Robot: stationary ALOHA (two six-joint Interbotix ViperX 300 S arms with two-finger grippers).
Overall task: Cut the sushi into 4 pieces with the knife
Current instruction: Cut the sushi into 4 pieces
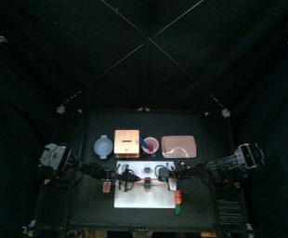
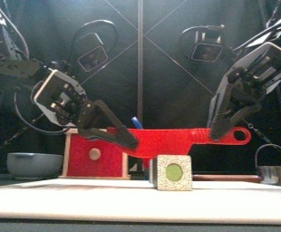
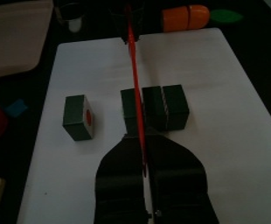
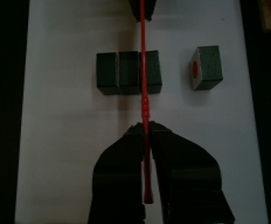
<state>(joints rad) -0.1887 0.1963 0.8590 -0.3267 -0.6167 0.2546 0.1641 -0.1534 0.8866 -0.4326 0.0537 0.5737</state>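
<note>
Above the white cutting board (image 4: 68, 131) my left gripper (image 3: 142, 147) and right gripper (image 4: 144, 133) clamp the red knife (image 2: 168, 139); lowering off-seam, I'd likely shove the sushi roll (image 4: 114, 70) sideways.

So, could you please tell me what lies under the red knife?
The joined sushi blocks on the white board lie under the knife, which the left tool and right tool hold. The strip of sushi beneath its blade is covered.
</note>
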